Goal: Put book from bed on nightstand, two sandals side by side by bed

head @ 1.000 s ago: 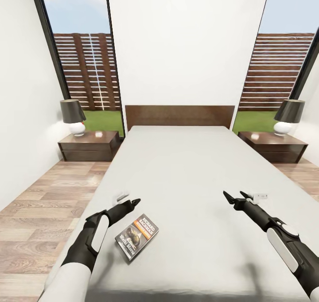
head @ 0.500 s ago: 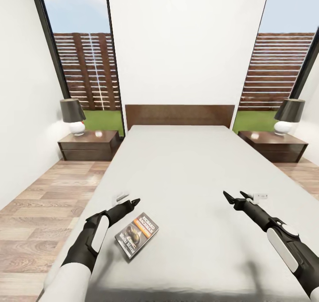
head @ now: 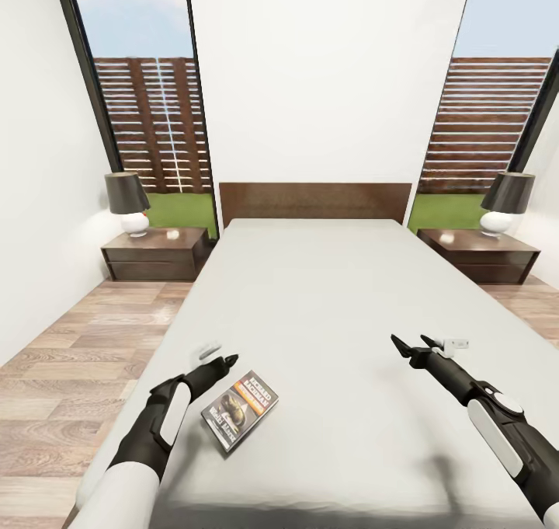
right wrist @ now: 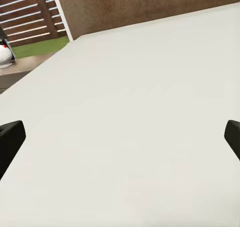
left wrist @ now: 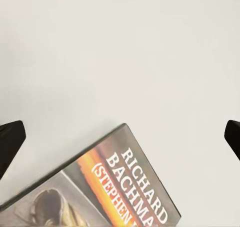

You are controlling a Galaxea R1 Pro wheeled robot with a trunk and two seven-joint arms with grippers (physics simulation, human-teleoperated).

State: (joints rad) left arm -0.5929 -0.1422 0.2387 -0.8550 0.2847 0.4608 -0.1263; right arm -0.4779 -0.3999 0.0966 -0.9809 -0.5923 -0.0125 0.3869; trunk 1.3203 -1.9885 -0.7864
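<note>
Our left claw (head: 226, 361) hung spread wide just above the book (head: 240, 410), angled down, probably to straddle its cover. The book lay flat on the bed (head: 326, 296) near the foot edge, toward its left side. Our right claw (head: 412, 346), also gaping and empty, hovered apart over bare mattress. The left nightstand (head: 157, 254) seemed the handier destination.

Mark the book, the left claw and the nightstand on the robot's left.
book (head: 240, 411), head view, middle of the cover.
left claw (head: 226, 360), head view, between the fingertips, open.
left nightstand (head: 157, 244), head view, glossy top.
</note>
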